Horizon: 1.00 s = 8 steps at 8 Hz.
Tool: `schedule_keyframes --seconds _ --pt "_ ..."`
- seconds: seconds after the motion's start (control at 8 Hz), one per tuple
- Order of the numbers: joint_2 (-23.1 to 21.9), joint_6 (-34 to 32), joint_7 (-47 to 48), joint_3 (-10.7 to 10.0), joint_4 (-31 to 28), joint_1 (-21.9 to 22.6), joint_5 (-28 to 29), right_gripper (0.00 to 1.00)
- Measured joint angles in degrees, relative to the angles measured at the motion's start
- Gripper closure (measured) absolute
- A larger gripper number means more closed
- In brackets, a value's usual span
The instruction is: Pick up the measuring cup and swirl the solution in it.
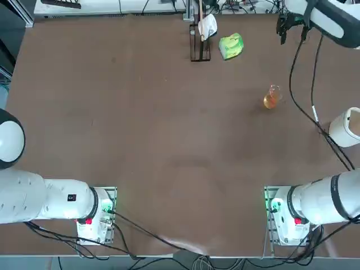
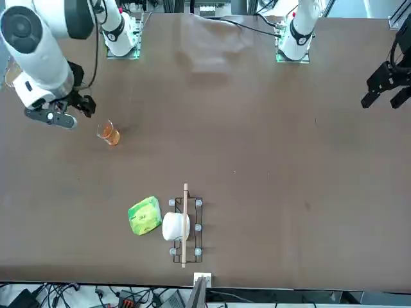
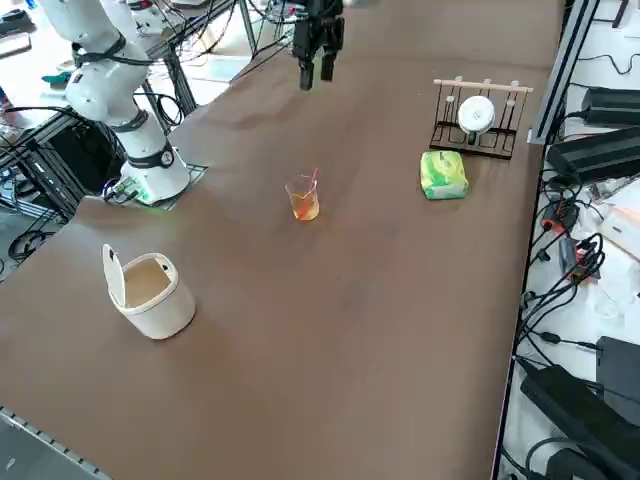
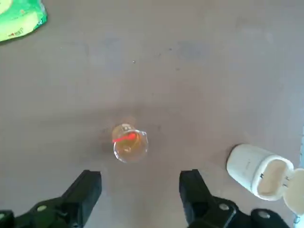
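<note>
The measuring cup (image 1: 271,97) is a small clear glass vessel standing upright on the brown table, right of centre. The orange-amber solution (image 4: 129,145) fills its lower part, and a red mark shows at its rim. It also appears in the front view (image 2: 108,133) and the right side view (image 3: 303,197). My right gripper (image 1: 292,32) hangs high above the table, beyond the cup toward the far right corner. It is open with nothing between its fingers (image 4: 88,190). In the wrist view the cup lies just ahead of the open gripper (image 4: 140,187).
A green-yellow lumpy object (image 1: 231,45) lies at the far side beside a small rack (image 1: 199,42) holding a white round piece. A white round container (image 1: 344,127) with its lid up stands near the right table edge. Cables hang from my right arm.
</note>
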Motion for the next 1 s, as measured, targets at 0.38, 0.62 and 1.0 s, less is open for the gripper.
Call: schedule_keyframes --seconds 0.38,0.62,1.0 --pt "1.8 8.3 6.3 -0.2 -7.3 0.1 0.0 0.00" --pt "5.5 11.8 15.6 0.1 -8.8 0.9 0.0 0.00" --pt "10.2 14.4 25.9 0.3 -9.6 3.0 -0.1 0.04"
